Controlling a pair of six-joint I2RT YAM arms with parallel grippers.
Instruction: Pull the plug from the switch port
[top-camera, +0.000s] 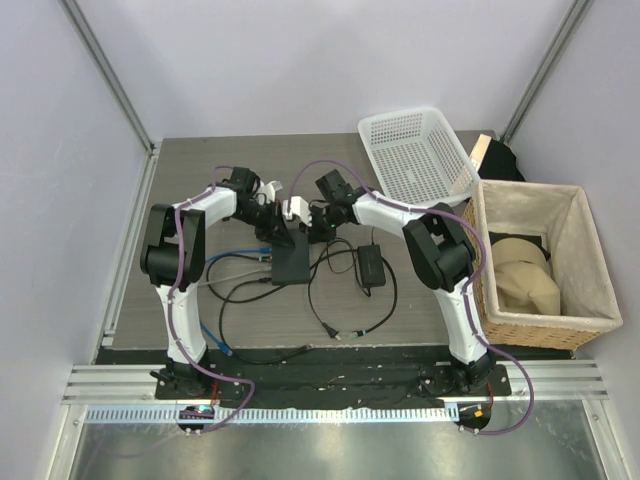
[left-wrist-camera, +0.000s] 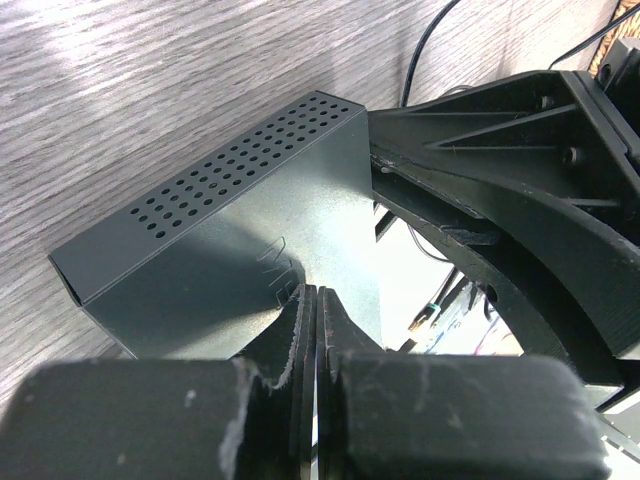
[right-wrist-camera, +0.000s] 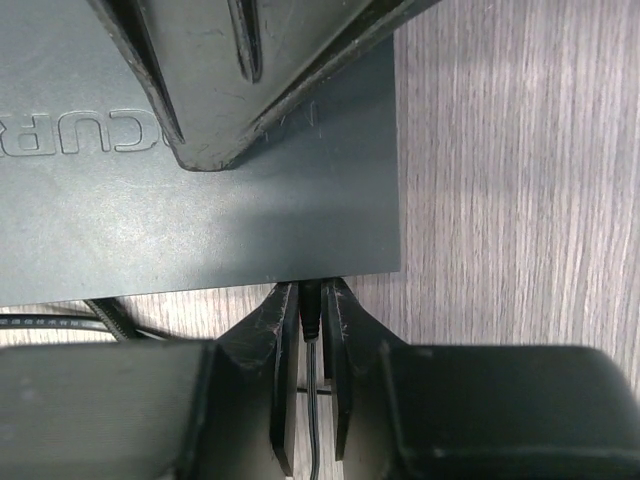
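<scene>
Dark-grey and flat, the box (top-camera: 291, 263) lies on the worktop (right-wrist-camera: 500, 150) under the left gripper (left-wrist-camera: 310, 300), pinched together on its lid, while the right gripper (right-wrist-camera: 310, 295) clamps the plug (right-wrist-camera: 311, 312) seated in the switch port (right-wrist-camera: 311, 283) on its edge, so seemingly only the pull remains.

The flat dark-grey rectangular metal box (top-camera: 291, 262) lies flat on the wood-grain table (top-camera: 180, 170), with embossed lettering on its lid and rows of round vent holes along one side wall. The small black plug (right-wrist-camera: 311, 305) meets the box's edge near a corner, pinched between the right gripper's (right-wrist-camera: 311, 298) fingers. Its thin black cable (right-wrist-camera: 316, 420) trails away, and the switch port is hidden behind the plug.
</scene>
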